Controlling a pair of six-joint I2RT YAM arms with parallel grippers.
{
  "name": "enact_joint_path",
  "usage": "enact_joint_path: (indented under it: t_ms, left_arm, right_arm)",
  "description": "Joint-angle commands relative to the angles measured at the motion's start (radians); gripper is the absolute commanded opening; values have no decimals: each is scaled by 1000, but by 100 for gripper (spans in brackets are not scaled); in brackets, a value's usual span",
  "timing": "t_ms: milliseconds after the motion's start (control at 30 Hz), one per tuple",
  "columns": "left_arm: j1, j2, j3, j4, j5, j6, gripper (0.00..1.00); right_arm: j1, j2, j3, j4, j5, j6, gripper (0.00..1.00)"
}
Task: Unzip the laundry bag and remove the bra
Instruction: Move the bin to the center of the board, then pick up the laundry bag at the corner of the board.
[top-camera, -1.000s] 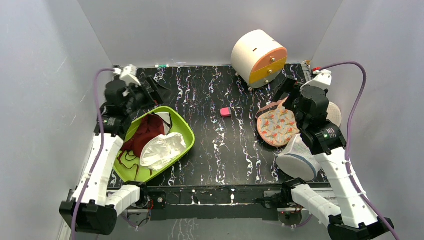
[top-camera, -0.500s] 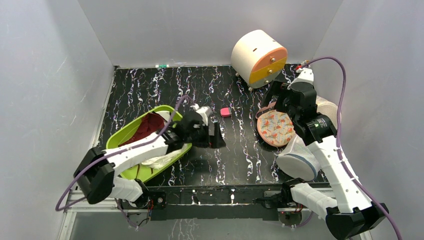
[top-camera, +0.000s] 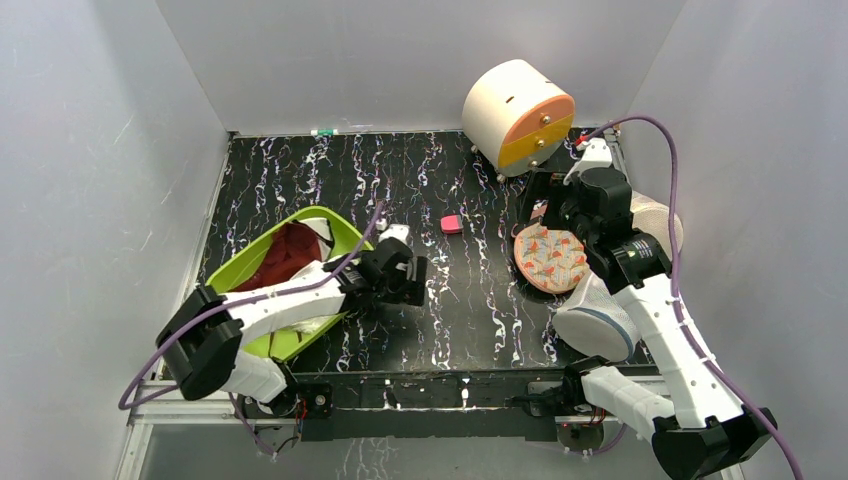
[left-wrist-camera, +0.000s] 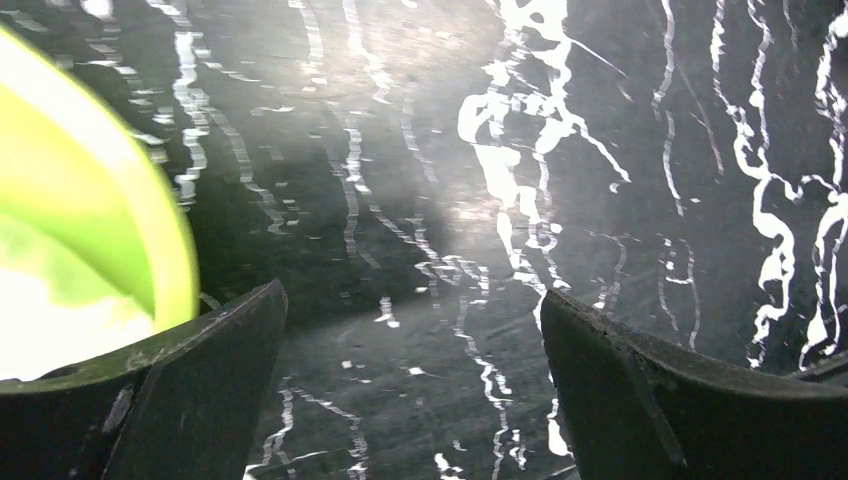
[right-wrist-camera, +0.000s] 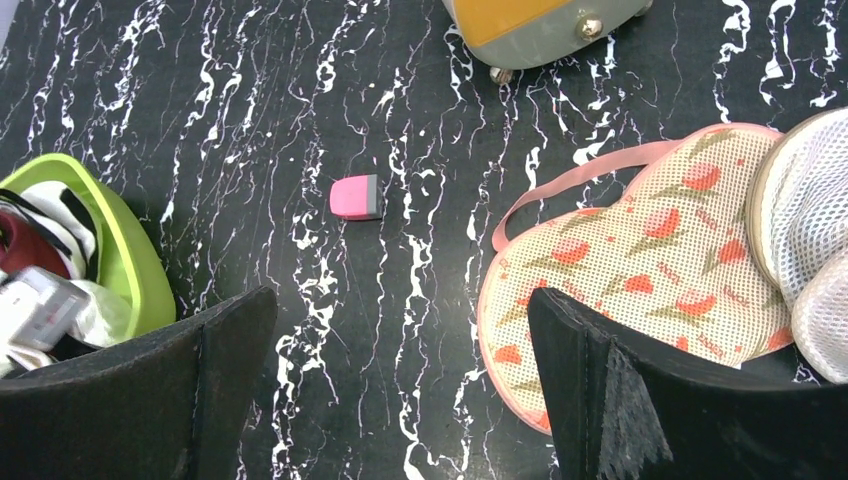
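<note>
A white cloth (top-camera: 318, 324) lies in the green tray (top-camera: 345, 228), and only a pale strip of it shows beneath my left arm. The bra is hidden from every view. A dark maroon garment (top-camera: 286, 254) fills the tray's far half. My left gripper (top-camera: 420, 280) hangs open just past the tray's right rim (left-wrist-camera: 150, 230), low over the black marbled table, with nothing between its fingers (left-wrist-camera: 200, 390). My right gripper (top-camera: 540, 200) is open above the table's back right, empty, beside the floral fabric piece (right-wrist-camera: 640, 260).
A small pink block (top-camera: 452, 223) lies mid-table. A white and orange drum (top-camera: 518, 115) stands at the back right. A domed white mesh bag with a bluish rim (top-camera: 597, 318) sits front right, and another white mesh bag (right-wrist-camera: 810, 220) lies right of the floral piece.
My left arm swung from the back left corner across the tray to the table's middle, then drew back a little toward the tray's rim. My right gripper shifted slightly to the left. Both stayed open.
</note>
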Motion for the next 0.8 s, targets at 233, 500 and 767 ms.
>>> enact_joint_path:
  t_ms: [233,500,767]
  left_arm:
    - [259,-303,-100,-93,-35,100,98]
    - [260,-304,34,-17,226,177,99]
    - [260,-163,383,44,253,305,98]
  right_arm:
    - [-6,10,42,48,-61,-31,98]
    - [-6,41,48,32,-58,-21,98]
    - [-5,102,85,-24,-102,-20,98]
